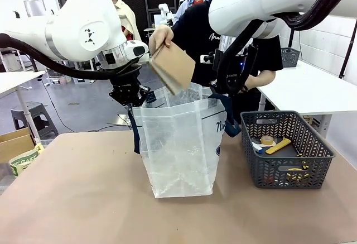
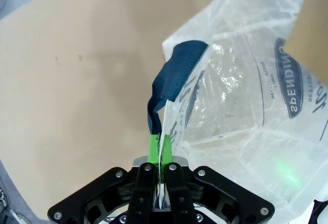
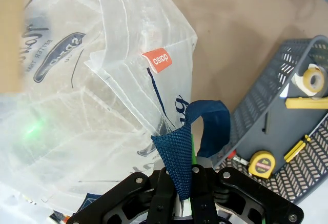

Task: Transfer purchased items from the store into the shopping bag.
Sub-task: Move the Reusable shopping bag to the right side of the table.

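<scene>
The shopping bag stands open mid-table, translucent white with navy handles. My left gripper is shut on its left rim; in the left wrist view the green pads pinch the plastic beside a navy strap. My right gripper is shut on the right handle strap, holding that side of the bag up. A person's hand holds a flat brown cardboard item tilted over the bag's mouth. The store, a dark grey lattice basket, stands to the right.
In the basket lie a tape roll, a yellow tape measure and a yellow bar-shaped tool. The brown table is bare left of the bag. A white table stands behind the basket.
</scene>
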{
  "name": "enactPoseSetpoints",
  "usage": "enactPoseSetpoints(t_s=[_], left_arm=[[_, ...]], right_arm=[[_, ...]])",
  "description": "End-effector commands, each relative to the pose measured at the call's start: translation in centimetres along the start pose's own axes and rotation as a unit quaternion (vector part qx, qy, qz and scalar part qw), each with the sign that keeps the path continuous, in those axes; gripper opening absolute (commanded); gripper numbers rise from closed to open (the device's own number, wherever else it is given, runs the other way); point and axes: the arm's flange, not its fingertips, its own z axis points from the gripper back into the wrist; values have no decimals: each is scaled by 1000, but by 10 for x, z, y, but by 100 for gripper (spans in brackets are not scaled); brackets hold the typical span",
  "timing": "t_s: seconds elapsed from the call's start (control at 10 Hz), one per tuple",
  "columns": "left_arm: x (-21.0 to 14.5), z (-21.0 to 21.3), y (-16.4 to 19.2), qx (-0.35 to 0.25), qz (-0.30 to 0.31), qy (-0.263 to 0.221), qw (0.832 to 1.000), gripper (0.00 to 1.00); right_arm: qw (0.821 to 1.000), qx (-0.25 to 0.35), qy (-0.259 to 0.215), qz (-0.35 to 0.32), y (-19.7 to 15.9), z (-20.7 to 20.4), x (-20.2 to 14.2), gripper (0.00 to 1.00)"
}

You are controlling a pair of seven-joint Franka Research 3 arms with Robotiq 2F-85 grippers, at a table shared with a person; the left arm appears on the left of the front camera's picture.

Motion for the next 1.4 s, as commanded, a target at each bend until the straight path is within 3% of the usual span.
enactPoseSetpoints(t_s=[0.0, 0.8, 1.3], left_arm=[[1, 3, 1, 4, 9, -2, 1000, 0], [-1, -6, -3, 11, -14, -15, 1000, 0], [-2, -10, -5, 17, -40, -27, 999, 0]], right_arm=[[1000, 0, 0, -5, -1, 0, 0, 0], [1000, -7, -6, 8, 1, -6, -10, 0], [998, -25, -22, 50, 3, -12, -17, 0]])
